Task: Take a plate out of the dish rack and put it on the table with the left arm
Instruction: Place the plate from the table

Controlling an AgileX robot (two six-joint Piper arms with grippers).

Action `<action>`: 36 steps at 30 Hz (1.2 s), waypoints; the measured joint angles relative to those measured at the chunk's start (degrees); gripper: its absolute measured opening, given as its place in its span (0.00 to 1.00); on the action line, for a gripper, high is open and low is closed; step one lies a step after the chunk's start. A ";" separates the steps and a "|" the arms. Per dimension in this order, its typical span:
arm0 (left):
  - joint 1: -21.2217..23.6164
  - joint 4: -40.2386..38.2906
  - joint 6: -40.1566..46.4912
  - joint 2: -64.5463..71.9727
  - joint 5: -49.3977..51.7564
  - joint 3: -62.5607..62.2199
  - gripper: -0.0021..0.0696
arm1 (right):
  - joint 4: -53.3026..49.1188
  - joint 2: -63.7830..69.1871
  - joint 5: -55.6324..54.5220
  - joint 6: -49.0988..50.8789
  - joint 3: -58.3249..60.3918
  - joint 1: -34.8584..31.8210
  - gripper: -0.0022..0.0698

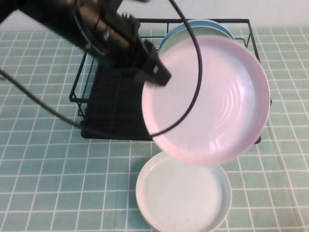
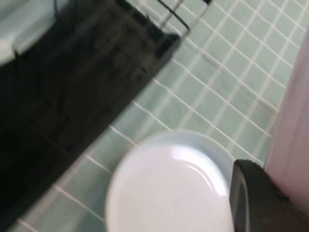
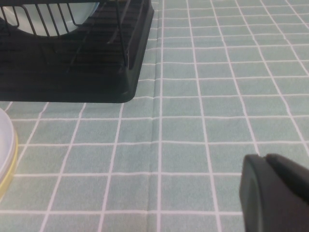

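My left gripper is shut on the left rim of the pale pink plate and holds it tilted in the air, over the front of the black dish rack. In the left wrist view the pink plate runs along one side, beside a black finger. The mint tiled table lies below. My right gripper is shut and empty, low over the tiles to the side of the rack; it is out of the high view.
A white plate lies flat on the table right under the held plate, also in the left wrist view. A pale blue-green plate stands in the rack behind. A plate edge shows near my right gripper.
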 joint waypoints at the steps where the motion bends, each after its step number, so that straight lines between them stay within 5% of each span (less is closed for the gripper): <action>1: 0.00 -0.71 -0.55 -0.82 0.00 2.29 0.09 | 0.00 0.00 0.00 0.00 0.00 0.00 0.00; 14: 0.00 -5.21 -1.25 -6.96 -17.32 39.56 0.09 | 0.00 0.00 0.00 0.00 0.00 0.00 0.00; 26: 0.00 -14.38 5.65 -0.83 -25.10 40.55 0.09 | 0.00 0.00 0.00 0.00 0.00 0.00 0.00; 36: 0.03 -13.33 8.75 0.29 -25.31 40.55 0.16 | 0.00 0.00 0.00 0.00 0.00 0.00 0.00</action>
